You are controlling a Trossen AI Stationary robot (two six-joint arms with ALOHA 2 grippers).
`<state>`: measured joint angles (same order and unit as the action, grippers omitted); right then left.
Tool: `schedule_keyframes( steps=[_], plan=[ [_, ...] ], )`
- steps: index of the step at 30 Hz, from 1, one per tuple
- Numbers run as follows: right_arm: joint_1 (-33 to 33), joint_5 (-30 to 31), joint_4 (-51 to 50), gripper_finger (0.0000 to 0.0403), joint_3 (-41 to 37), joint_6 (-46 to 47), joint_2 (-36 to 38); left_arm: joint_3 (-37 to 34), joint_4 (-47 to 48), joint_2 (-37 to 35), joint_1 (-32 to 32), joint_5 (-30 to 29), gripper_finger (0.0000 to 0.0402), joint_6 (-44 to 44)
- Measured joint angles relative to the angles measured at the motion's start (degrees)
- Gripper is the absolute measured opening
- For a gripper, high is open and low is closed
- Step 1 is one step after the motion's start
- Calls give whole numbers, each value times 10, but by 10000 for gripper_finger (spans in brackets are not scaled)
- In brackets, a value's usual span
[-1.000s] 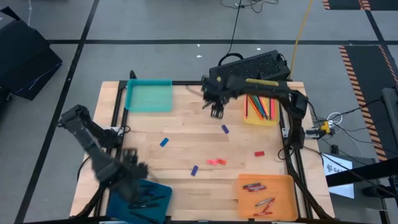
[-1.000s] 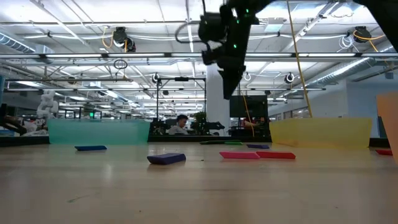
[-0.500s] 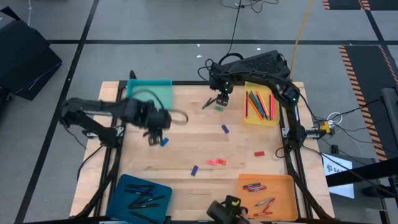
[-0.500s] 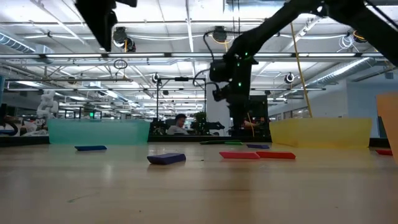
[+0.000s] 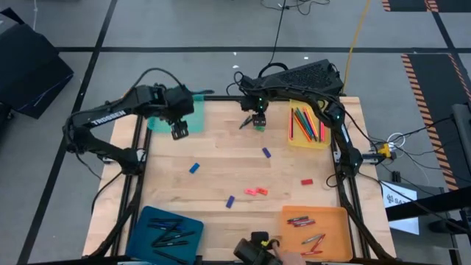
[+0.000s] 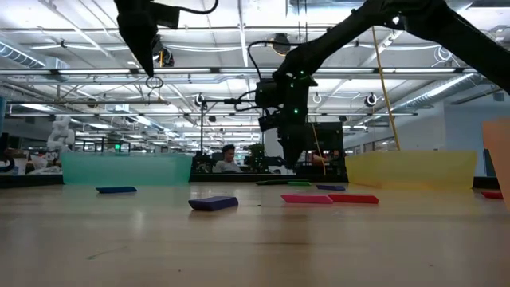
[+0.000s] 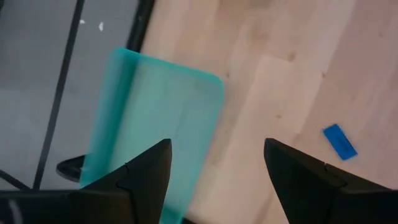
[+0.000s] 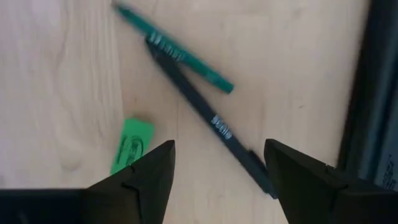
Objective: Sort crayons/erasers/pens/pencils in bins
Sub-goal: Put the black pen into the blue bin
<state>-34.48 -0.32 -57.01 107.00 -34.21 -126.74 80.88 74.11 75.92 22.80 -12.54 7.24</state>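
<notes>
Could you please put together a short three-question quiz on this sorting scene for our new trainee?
1. True or false: the teal bin holds pencils.
2. Which bin holds the pencils? A teal, B yellow, C orange.
3. What small green thing lies under the right gripper?

Key:
1. False; no pencils show in it, and the left gripper, jaws open, hangs over its edge.
2. B, the yellow bin.
3. A green eraser, beside a dark pen.

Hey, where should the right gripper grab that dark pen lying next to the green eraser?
Probably mid-barrel, from straight above. The dark pen lies flat on the table, touched near one end by a short green stick. Close across the barrel's free stretch, clear of the green eraser. The right gripper is open above it.
</notes>
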Motion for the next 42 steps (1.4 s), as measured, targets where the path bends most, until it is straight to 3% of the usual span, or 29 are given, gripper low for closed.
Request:
schedule_keyframes(
  steps=[9,17,24,32,42],
  plan=[
    [11,17,7,218,-2,-35,-52,0,-90,-7,45,36,257,38],
    [22,14,13,110,-3,-125,-57,0,-110,-7,55,52,257,52],
    [18,5,24,20,-4,-144,-59,0,-116,-7,55,52,257,-32],
    [28,-4,25,28,-8,-114,-38,0,-138,-54,42,52,256,-132],
    [95,-3,30,24,-7,-52,93,-26,-149,-223,-27,-9,246,-255]
  ],
)
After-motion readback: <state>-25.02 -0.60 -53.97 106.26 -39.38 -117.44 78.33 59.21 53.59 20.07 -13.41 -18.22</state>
